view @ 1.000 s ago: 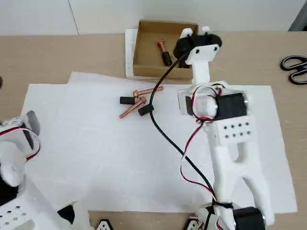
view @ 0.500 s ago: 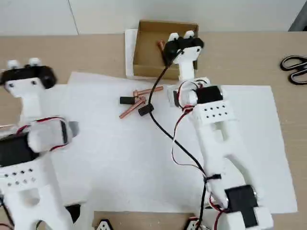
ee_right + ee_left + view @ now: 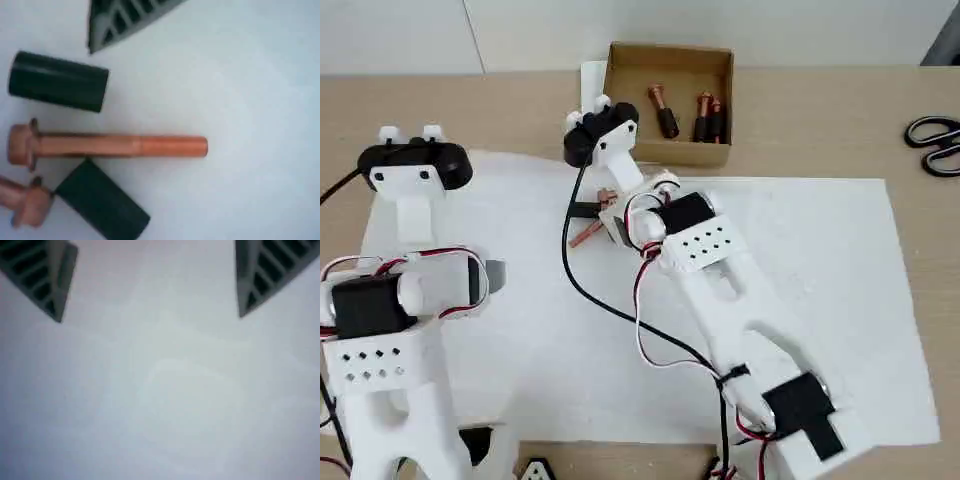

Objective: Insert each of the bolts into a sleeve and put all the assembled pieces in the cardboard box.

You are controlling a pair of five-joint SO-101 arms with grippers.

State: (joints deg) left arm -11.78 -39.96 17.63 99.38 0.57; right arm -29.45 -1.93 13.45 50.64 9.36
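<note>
My left gripper [image 3: 150, 315] hung wide open over the white paper [image 3: 190, 405] and held nothing. My right gripper [image 3: 120, 22] hovered above a loose bolt [image 3: 115, 146] that lay between two black sleeves [image 3: 57, 81]. Whether it was open, I could not tell. Beyond them, the cardboard box [image 3: 620, 60] held three assembled pieces [image 3: 661, 110].

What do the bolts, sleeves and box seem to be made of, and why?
Bolts: likely metal, with a copper-coloured, slightly shiny finish. Sleeves: matte black, perhaps plastic or rubber; the look leaves it open. Cardboard box: plain brown cardboard with a dull surface.
</note>
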